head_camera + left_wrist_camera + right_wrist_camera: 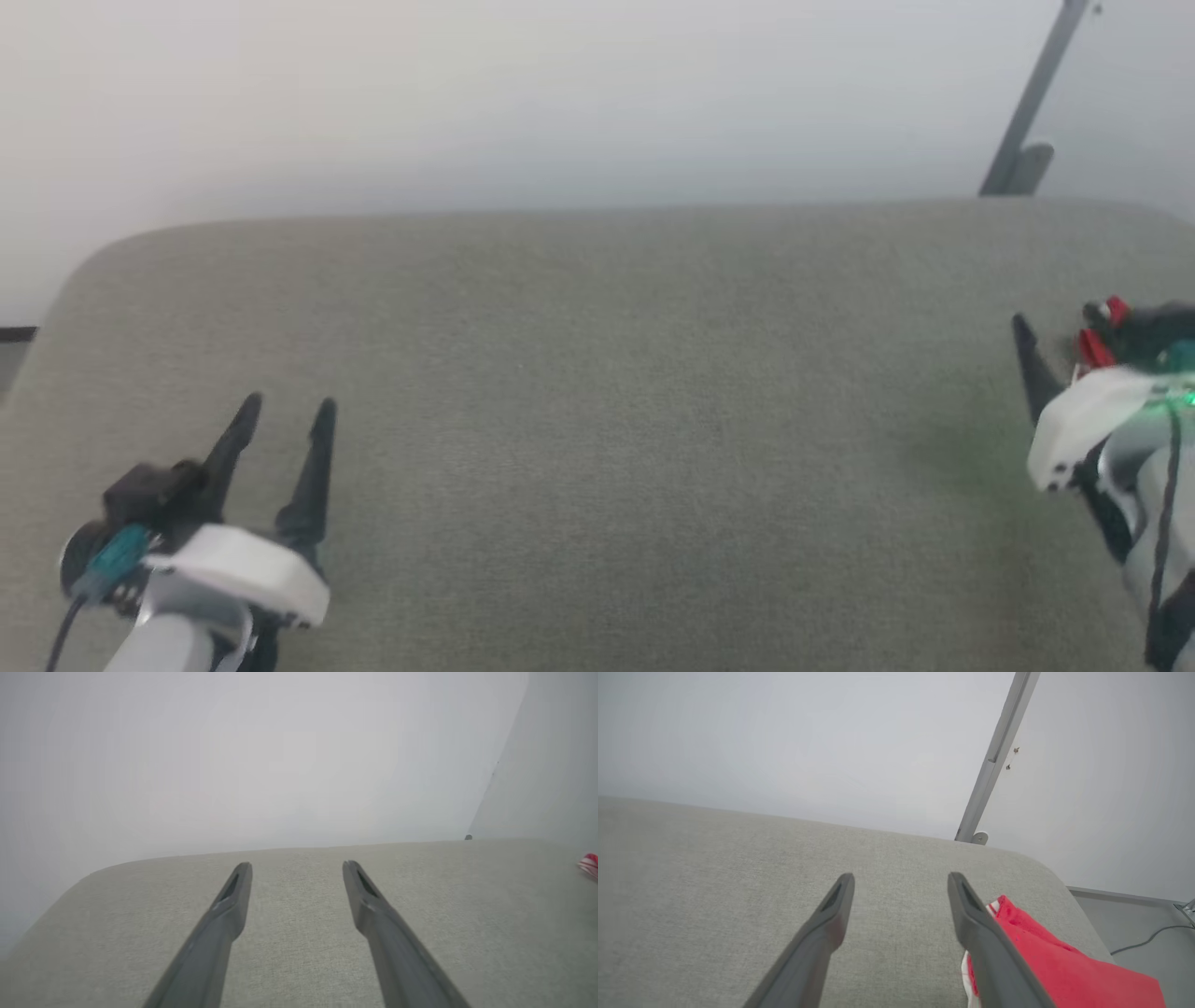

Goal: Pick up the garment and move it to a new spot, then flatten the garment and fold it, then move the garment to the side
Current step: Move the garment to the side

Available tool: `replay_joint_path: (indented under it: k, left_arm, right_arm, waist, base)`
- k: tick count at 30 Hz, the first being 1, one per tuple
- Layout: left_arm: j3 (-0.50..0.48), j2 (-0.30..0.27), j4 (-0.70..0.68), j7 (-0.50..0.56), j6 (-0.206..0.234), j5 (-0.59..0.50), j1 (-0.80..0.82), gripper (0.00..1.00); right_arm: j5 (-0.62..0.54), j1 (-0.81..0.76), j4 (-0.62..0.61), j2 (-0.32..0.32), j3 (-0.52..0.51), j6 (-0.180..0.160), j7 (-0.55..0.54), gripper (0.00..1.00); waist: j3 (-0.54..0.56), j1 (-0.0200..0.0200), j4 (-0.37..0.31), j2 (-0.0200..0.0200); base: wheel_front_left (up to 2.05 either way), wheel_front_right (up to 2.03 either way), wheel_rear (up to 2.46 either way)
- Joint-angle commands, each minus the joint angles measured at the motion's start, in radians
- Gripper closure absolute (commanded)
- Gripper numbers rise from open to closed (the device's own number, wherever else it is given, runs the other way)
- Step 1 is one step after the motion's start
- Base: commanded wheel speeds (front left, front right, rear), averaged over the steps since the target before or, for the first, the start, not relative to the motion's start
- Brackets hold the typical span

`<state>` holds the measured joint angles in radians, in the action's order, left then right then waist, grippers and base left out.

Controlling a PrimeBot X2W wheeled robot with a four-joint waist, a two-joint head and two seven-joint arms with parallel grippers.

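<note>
The garment (1045,961), bright red with a white striped edge, lies bunched at the right end of the grey-green padded table (597,392). In the right wrist view my right gripper (901,877) is open and empty, and its right finger crosses in front of the garment's left edge. From the head, the right gripper (1046,364) shows at the right edge with bits of the red garment (1092,350) behind it. A striped corner of the garment (589,864) peeks in at the far right of the left wrist view. My left gripper (289,401) (297,864) hovers open over bare table, lower left.
A grey slanted pole (1027,103) (994,760) stands against the white wall behind the table's far right corner. The table has rounded corners. Beyond its right end lies grey floor with a dark cable (1148,938).
</note>
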<state>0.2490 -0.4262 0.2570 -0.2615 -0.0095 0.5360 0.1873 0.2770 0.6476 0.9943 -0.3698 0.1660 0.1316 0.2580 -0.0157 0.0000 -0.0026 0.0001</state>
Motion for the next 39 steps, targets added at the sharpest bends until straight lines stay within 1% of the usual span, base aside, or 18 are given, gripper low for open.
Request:
replay_joint_path:
  k: [1,4,7,10,17,24,27,32,39]
  left_arm:
    - [-0.019,0.001,-0.018,-0.004,0.005,-0.012,-0.031,0.00]
    - [-0.066,0.003,-0.056,-0.004,0.011,-0.027,-0.089,0.00]
    - [-0.107,0.013,-0.088,-0.004,0.014,-0.037,-0.140,0.00]
    - [-0.138,0.015,-0.106,-0.004,0.006,-0.057,-0.178,0.00]
    - [-0.207,0.048,-0.137,-0.004,-0.012,-0.091,-0.245,0.00]
    - [-0.263,0.085,-0.153,-0.004,-0.040,-0.121,-0.298,0.00]
    - [-0.293,0.105,-0.161,-0.004,-0.054,-0.130,-0.319,0.00]
    - [-0.322,0.125,-0.158,-0.004,-0.084,-0.150,-0.337,0.00]
    - [-0.336,0.144,-0.154,-0.004,-0.106,-0.166,-0.332,0.00]
  right_arm:
    - [0.008,-0.036,-0.030,0.007,0.008,-0.002,0.007,0.00]
    - [0.022,-0.105,-0.126,0.003,-0.004,-0.002,0.007,0.00]
    - [0.020,-0.189,-0.231,0.013,-0.031,-0.002,0.007,0.00]
    - [0.003,-0.266,-0.330,0.031,-0.068,-0.002,0.007,0.00]
    - [-0.070,-0.440,-0.523,0.099,-0.170,-0.002,0.006,0.00]
    - [-0.100,-0.576,-0.641,0.173,-0.258,-0.002,0.006,0.00]
    - [-0.112,-0.621,-0.679,0.200,-0.280,-0.002,0.006,0.00]
    - [-0.124,-0.657,-0.713,0.214,-0.292,-0.002,0.006,0.00]
    - [-0.135,-0.672,-0.732,0.226,-0.301,-0.002,0.006,0.00]
  waist:
    - [0.030,0.0000,0.027,-0.0001]
    - [0.044,0.0000,0.041,-0.0001]
    - [0.053,0.0000,0.053,-0.0001]
    - [0.060,0.0000,0.061,-0.0001]
    - [0.071,0.0000,0.067,-0.0001]
    - [0.077,0.0000,0.063,-0.0001]
    - [0.078,0.0000,0.056,-0.0001]
    - [0.075,0.0000,0.047,-0.0001]
    - [0.079,0.0000,0.048,-0.0001]
  base:
    - [0.00,0.00,0.00]
    - [0.00,0.00,0.00]
    - [0.00,0.00,0.00]
    - [0.00,0.00,0.00]
    - [0.00,0.00,0.00]
    - [0.00,0.00,0.00]
    - [0.00,0.00,0.00]
    - [0.00,0.00,0.00]
    - [0.00,0.00,0.00]
